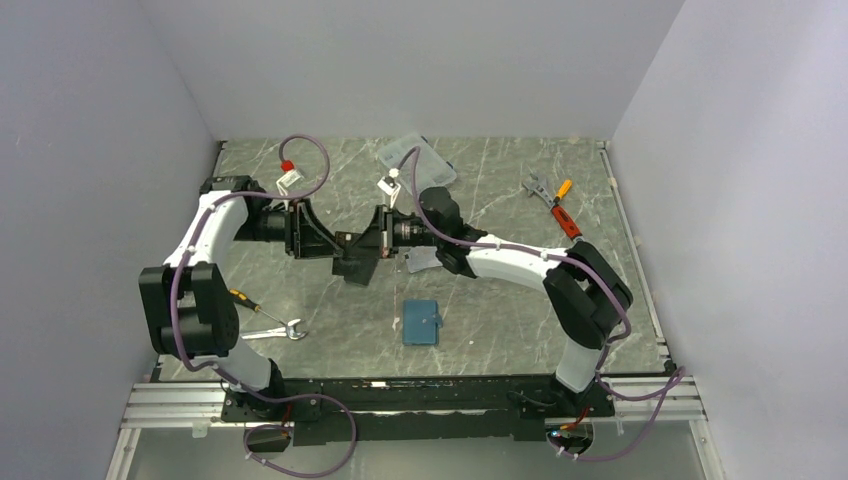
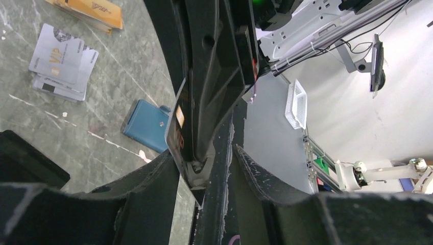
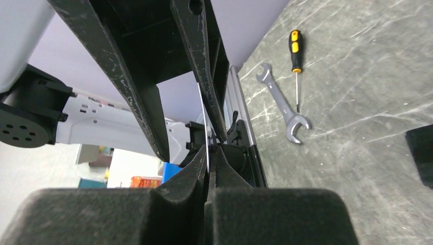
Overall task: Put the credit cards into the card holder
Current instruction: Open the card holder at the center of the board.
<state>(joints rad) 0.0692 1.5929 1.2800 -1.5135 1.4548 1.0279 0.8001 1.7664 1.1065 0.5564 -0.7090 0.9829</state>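
My right gripper (image 3: 209, 153) is shut on a credit card (image 3: 206, 122), seen edge-on as a thin pale line rising between its pads. In the left wrist view the same card (image 2: 176, 130) shows a dark glossy face with an orange chip. It hangs above the table between the spread fingers of my left gripper (image 2: 204, 153), which is open around it and around the right fingertips. Both grippers meet mid-table (image 1: 368, 252). The teal card holder (image 1: 421, 322) (image 2: 148, 125) lies shut on the table below. Silver cards (image 2: 61, 61) and orange ones (image 2: 94, 10) lie loose beyond it.
A spanner (image 1: 280, 330) (image 3: 281, 102) and a yellow-handled screwdriver (image 1: 245, 298) (image 3: 295, 51) lie at the front left. An adjustable wrench (image 1: 538, 188) and orange-handled tools (image 1: 562, 210) lie at the back right. A clear plastic box (image 1: 415, 160) sits at the back. A black object (image 3: 421, 153) lies near the grippers.
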